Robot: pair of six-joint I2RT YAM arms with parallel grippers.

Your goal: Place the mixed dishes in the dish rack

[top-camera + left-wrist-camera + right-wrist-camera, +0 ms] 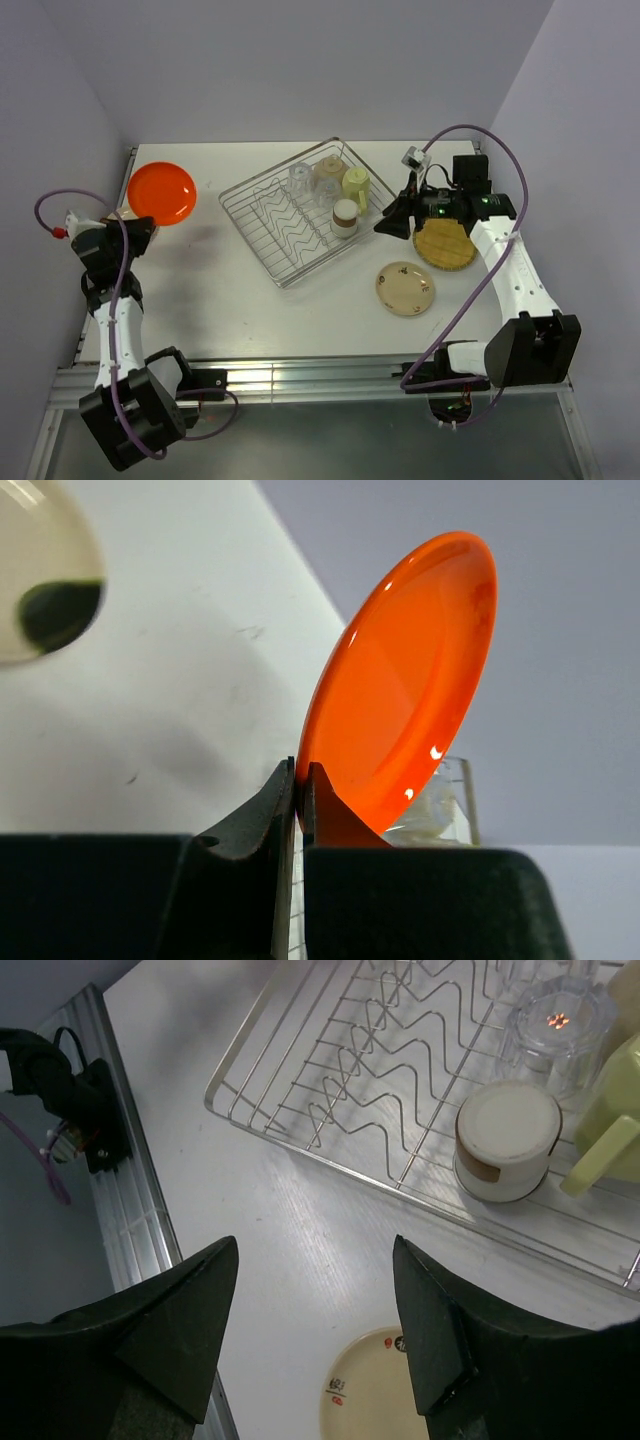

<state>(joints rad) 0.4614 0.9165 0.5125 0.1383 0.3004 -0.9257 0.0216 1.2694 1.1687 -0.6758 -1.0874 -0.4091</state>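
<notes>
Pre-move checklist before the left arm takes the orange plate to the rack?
1. Left pincer shut on orange plate rim: ok.
2. Grip secure enough for the swing: cannot tell, only the edge is pinched.
3. Rack zigzag slots bare: ok.
4. Cup, mug and glasses bunched at one corner, off the slots: ok.
5. Right pincer open, empty, beside the rack, not over it: ok.

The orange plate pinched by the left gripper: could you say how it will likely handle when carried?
The orange plate looks rigid, so it should not flex. Its glossy surface may slip, since the left gripper pinches only the rim. Held off-centre, it could swing.
</notes>
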